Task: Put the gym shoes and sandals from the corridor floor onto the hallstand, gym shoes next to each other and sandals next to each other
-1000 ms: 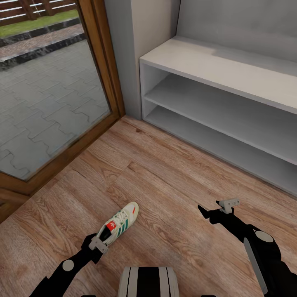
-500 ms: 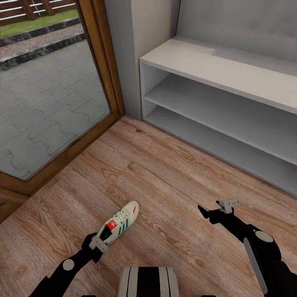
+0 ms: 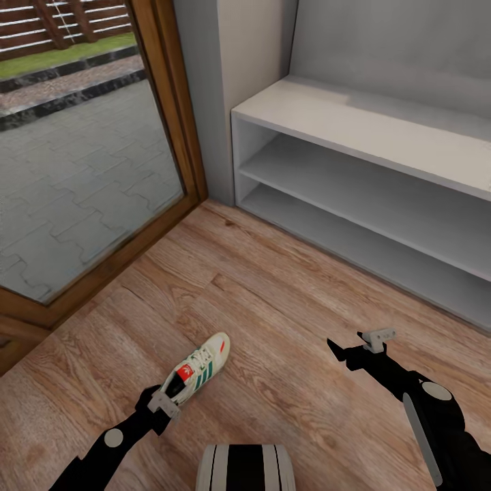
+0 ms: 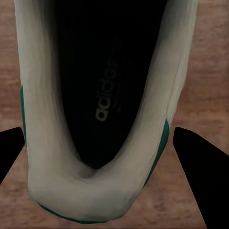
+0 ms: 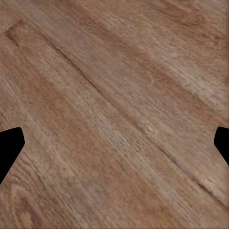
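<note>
Gripping: left gripper (image 3: 166,399) clamped on gym shoe (image 3: 199,368) heel, carrying it toward hallstand (image 3: 382,136).
Shoe: held above corridor floor (image 3: 273,307), toe forward.
Right gripper (image 3: 344,354): fingers spread, empty, over bare floor.

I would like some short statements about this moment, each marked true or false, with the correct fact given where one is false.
1. The gym shoe is at the left gripper, heel end toward it. True.
2. In the left wrist view, the fingers stand on either side of the shoe's heel. True.
3. The hallstand already carries a shoe on its flat top. False: its top and both visible shelves are bare.
4. The right gripper holds a sandal. False: it is open over bare corridor floor.
5. The shoe has blue side stripes. False: the stripes are green.
6. A glass door with a wooden frame stands beside the hallstand. True.
</note>
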